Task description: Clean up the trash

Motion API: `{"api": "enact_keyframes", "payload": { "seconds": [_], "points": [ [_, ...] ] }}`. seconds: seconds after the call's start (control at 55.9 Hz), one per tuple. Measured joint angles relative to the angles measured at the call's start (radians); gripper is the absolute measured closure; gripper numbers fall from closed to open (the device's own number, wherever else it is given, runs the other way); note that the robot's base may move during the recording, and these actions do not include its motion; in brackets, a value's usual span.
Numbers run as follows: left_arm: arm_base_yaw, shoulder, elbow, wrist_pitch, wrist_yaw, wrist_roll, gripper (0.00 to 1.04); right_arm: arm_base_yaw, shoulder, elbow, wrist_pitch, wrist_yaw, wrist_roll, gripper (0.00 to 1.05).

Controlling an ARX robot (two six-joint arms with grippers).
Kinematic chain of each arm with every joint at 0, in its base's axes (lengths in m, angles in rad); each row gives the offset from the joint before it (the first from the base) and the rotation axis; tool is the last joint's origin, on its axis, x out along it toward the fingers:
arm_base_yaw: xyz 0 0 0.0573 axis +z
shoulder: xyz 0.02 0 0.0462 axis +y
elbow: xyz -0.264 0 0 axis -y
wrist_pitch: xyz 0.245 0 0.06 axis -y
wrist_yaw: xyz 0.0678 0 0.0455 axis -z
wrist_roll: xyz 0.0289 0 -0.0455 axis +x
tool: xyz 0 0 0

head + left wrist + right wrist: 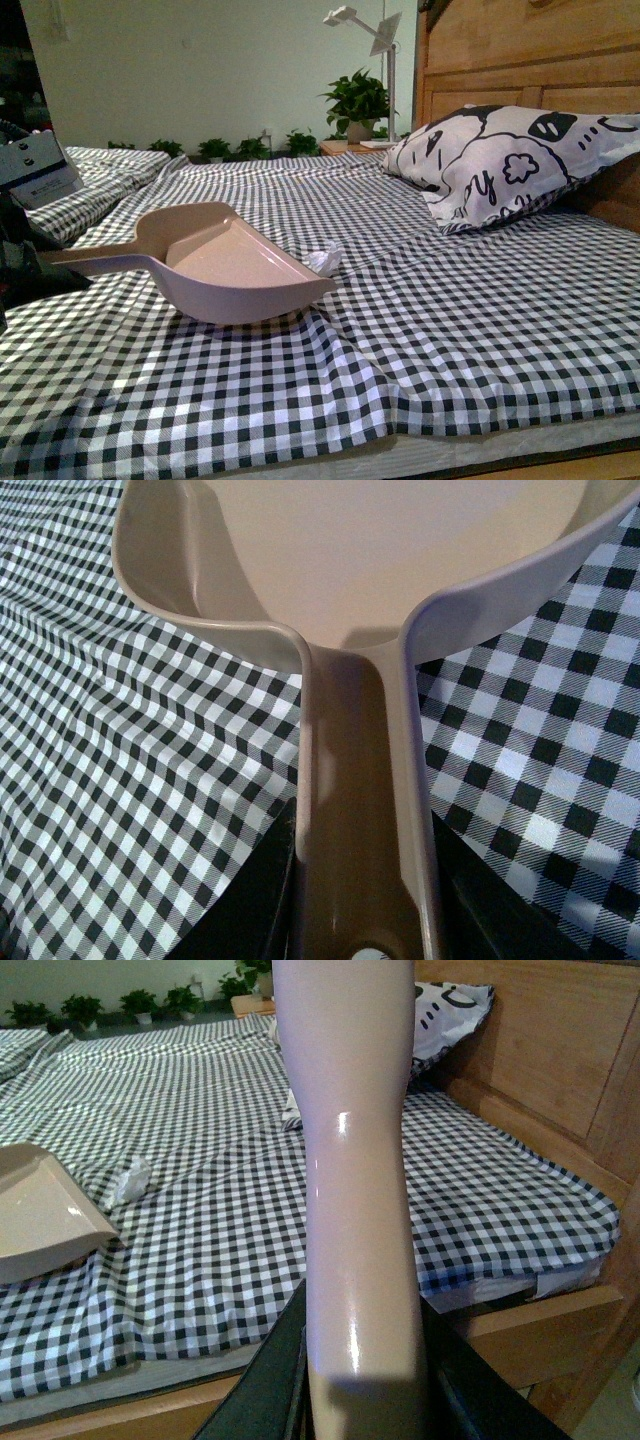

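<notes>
A: Left gripper status?
B: Clamped on dustpan handle, dark fingers tight on both sides. Pan resting on checkered sheet, handle pointing to 9 o'clock in front view.
A: Right gripper?
B: Closed around a long pink handle. Head end out of frame, so can't tell which tool.
A: Trash?
B: Small white wad on the sheet at 3 o'clock of the pan, just beside its open lip, outside it. Contact unclear. Printed pillow well apart at 2 o'clock.
</notes>
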Motion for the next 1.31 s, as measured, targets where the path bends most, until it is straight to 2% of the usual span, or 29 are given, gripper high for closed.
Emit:
{"api": "enact_keyframes", "payload": {
  "seconds": [0.215, 0.609, 1.217, 1.271, 1.307],
  "points": [
    [-0.013, 0.027, 0.006, -0.001, -0.002, -0.005, 0.76, 0.0, 0.0, 0.0, 0.0, 0.0, 0.0, 0.84],
    [-0.021, 0.072, 0.062, -0.101, -0.005, -0.015, 0.76, 0.0, 0.0, 0.0, 0.0, 0.0, 0.0, 0.84],
    [-0.021, 0.072, 0.062, -0.105, -0.009, -0.015, 0.76, 0.0, 0.001, 0.0, -0.002, 0.002, 0.0, 0.84],
    [-0.021, 0.072, 0.062, -0.105, -0.009, -0.015, 0.76, 0.013, 0.026, 0.034, -0.103, 0.048, 0.009, 0.84],
    [-0.021, 0.072, 0.062, -0.105, -0.009, -0.015, 0.76, 0.009, 0.053, 0.063, -0.178, 0.042, 0.019, 0.84]
  ]
}}
